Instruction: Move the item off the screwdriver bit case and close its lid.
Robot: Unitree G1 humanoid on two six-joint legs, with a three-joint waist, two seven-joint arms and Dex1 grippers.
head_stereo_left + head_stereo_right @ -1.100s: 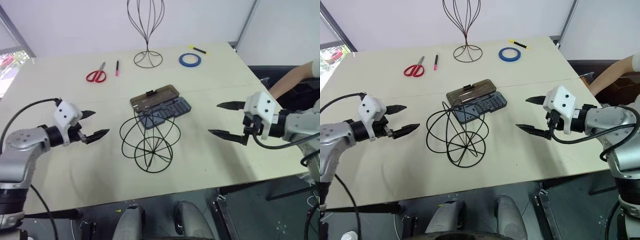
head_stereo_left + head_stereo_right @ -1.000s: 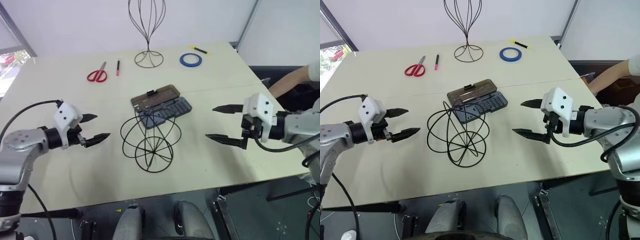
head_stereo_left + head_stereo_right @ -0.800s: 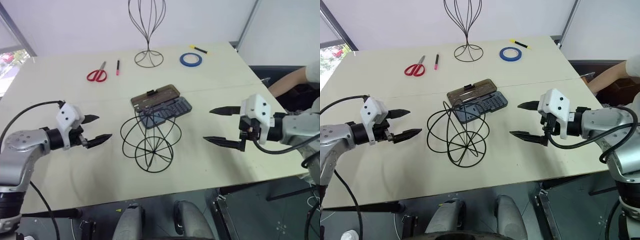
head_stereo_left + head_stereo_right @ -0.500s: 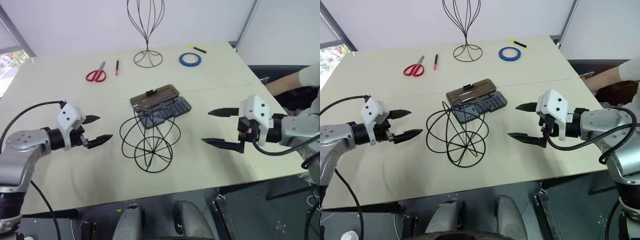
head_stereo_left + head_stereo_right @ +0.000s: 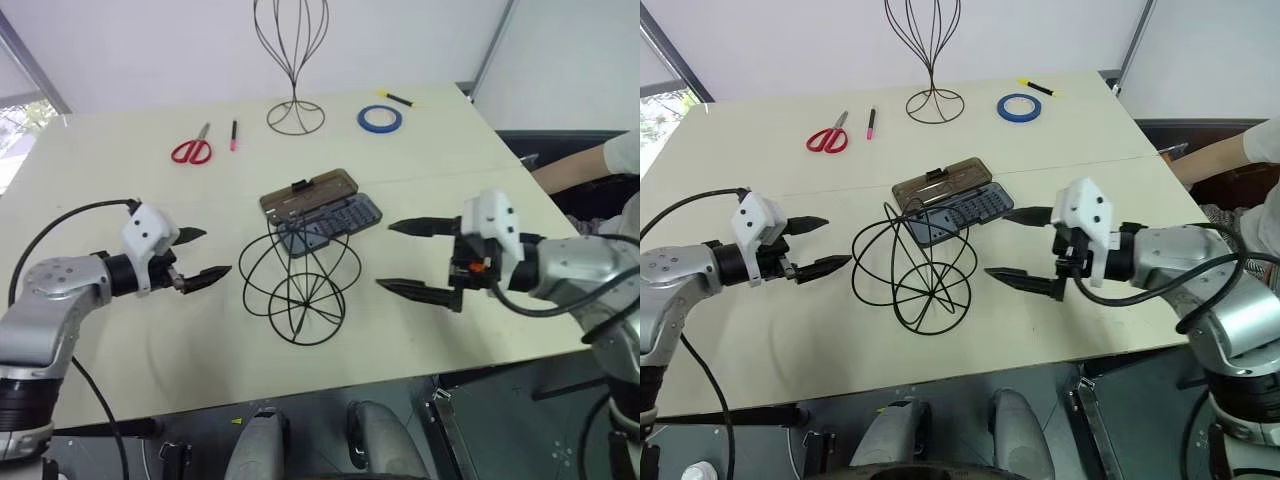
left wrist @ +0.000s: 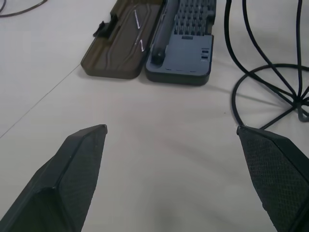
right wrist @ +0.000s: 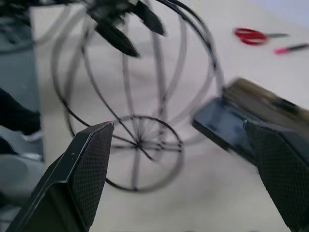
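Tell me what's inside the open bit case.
The case holds rows of small bits and a dark driver handle along the hinge side. A few thin loose pieces lie in the brown lid. The wire globe crosses its near end but hides little.

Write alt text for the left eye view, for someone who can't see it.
A black wire globe-shaped head form rests on a cream table, overlapping an open grey-blue screwdriver bit case with a smoky brown lid. The robot's left hand and right hand flank it, both open. Red scissors and blue tape lie beyond.
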